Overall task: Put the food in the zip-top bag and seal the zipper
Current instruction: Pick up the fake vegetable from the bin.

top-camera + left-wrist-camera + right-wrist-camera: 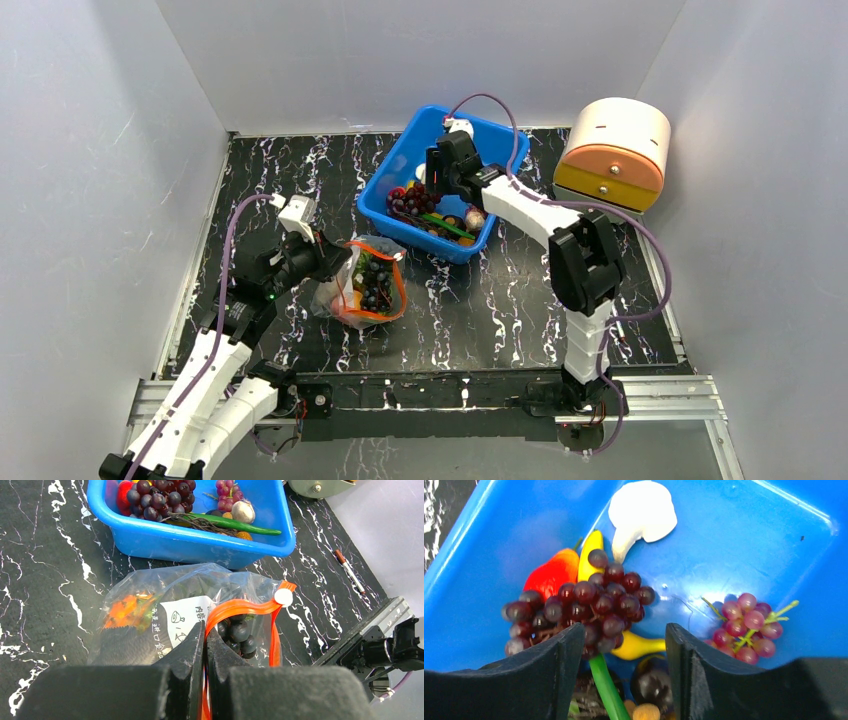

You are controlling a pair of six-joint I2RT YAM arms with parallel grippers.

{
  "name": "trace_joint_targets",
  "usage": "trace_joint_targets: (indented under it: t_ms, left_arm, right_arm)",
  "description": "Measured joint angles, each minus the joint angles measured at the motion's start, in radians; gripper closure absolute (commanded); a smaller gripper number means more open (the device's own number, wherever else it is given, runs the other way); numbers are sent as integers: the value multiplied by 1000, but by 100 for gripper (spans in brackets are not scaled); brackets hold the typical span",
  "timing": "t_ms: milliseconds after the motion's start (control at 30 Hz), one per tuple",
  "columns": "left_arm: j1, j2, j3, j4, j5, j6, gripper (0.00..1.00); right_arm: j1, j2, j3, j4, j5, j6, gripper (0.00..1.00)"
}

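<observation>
Heads up, your left claw [205, 645] is pinched tight on the orange-red zipper [240, 607] at the mouth of the clear bag [150, 595], fingers pressed right together on the strip with the little white slider [283, 597] off toward the strip's other end. The bag lies on the table [500, 310] left of the middle, just beside the near wall of the blue bin [200, 542], and its mouth gapes open. Inside it you can see dark grapes [237, 630] and something orange with green bits [127, 610] behind a white printed label [182, 617]. The bin sits toward the far edge, around the middle. Your right claw [624, 630] is above it with the jaws apart, and a bunch of dark purple grapes [589, 605] sits in the bin; can't tell if it's really touching the left finger. Also in the bin: a small pink grape bunch [746, 622], a white piece [641, 510], a red-orange pepper-looking thing [551, 570], a yellow piece [591, 550] and a green stalk [604, 685]. A round cream-and-orange box [615, 150] sits at the far right corner.
</observation>
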Motion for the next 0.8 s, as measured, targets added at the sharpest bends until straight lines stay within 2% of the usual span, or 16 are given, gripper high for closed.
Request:
trace_joint_targets:
  t_ms: [133, 267, 467, 800]
  left_arm:
    - [0, 0, 0, 0, 0, 6, 100]
    - [0, 0, 0, 0, 0, 10, 100]
    - [0, -9, 0, -1, 0, 14, 100]
    - [0, -17, 0, 0, -2, 15, 100]
  right_arm:
    - [-12, 68, 29, 55, -12, 108, 38]
    - [-14, 145, 80, 109, -4, 133, 42]
    - [-14, 212, 127, 182, 26, 12, 43]
    - [-20, 367, 356, 129, 28, -187, 43]
